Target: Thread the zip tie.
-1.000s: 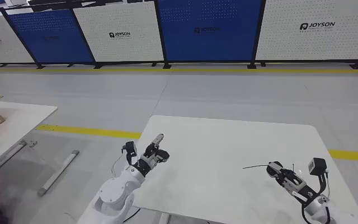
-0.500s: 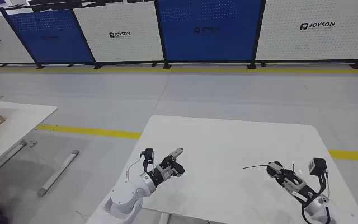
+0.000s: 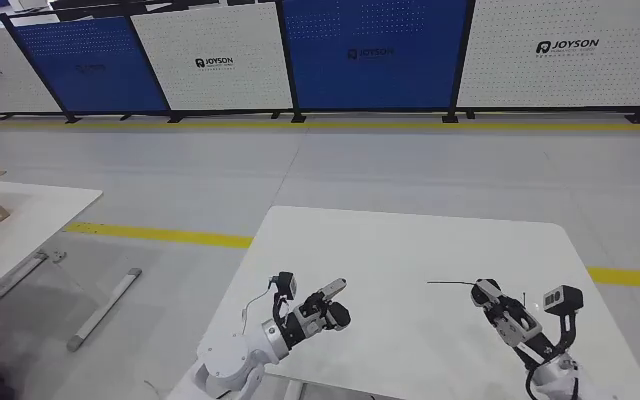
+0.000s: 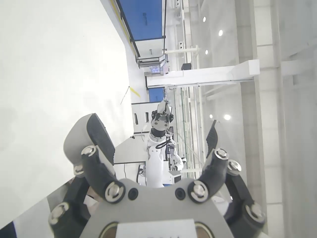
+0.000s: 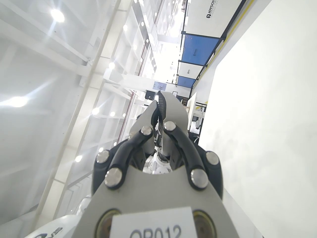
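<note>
Right hand (image 3: 482,290) is clenched on one end of the single black zip tie (image 3: 450,285), over the right part of the white table (image 3: 400,235). The tie's free length points toward the left arm's side. Left hand (image 3: 338,300) is released, its two fingers (image 4: 99,134) spread wide apart, over the table's near left edge. Count: one zip tie, two hands, two tables.
</note>
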Robot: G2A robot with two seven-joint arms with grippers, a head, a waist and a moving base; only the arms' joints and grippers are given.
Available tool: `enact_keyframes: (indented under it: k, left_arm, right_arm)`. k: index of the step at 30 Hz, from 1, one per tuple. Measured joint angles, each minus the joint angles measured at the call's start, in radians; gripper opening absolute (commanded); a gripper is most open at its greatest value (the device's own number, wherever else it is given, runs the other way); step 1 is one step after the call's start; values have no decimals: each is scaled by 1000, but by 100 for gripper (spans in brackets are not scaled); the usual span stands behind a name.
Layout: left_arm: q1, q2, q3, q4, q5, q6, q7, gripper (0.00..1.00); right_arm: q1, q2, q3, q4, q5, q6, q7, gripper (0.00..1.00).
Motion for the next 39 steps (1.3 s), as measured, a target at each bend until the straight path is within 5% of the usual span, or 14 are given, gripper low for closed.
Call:
enact_keyframes:
  k: [4,19,26,32,39]
  left_arm:
    - [-58,-14,77,45,15,5,96,100]
    - [-66,-15,86,45,12,11,104,100]
    - [-160,-33,181,59,32,63,174,100]
    - [-248,-56,259,124,-2,67,255,100]
    - [-253,-57,262,130,-3,69,263,100]
  right_arm:
    - [7,-3,-18,7,11,26,-2,0]
    - [11,-6,-26,5,-6,27,-28,0]
    - [56,-24,-119,22,-114,43,-134,0]
    - [108,-41,-213,44,-197,94,-179,0]
    - [107,-40,-211,43,-195,93,-179,0]
